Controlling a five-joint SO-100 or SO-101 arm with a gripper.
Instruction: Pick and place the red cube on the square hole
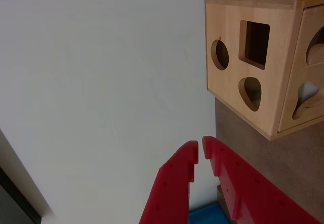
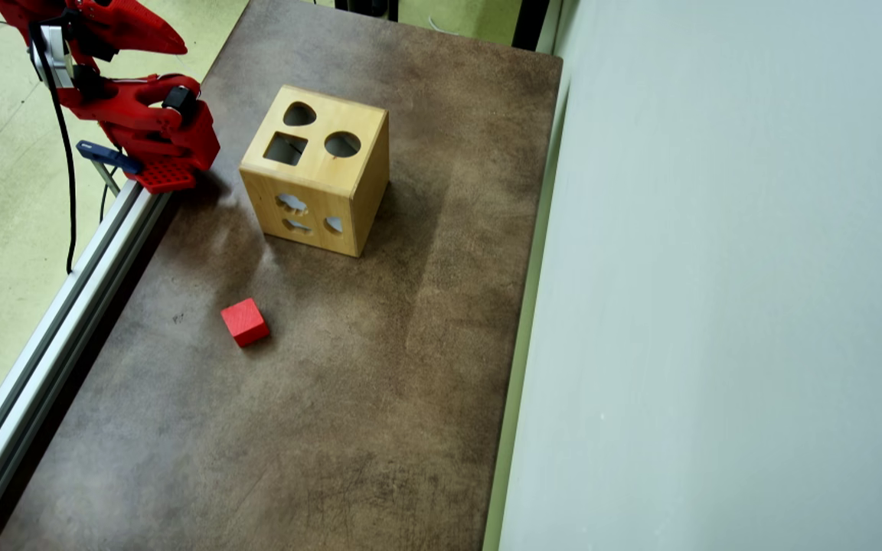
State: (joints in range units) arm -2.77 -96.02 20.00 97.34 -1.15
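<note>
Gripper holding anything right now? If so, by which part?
Nothing held. The gripper is nearly closed and empty; the red cube lies alone on the mat.

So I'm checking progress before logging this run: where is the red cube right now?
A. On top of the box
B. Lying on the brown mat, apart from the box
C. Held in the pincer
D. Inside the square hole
B: in the overhead view the cube lies on the mat, clear of the box; the square hole looks empty, and the pincer holds nothing.
</note>
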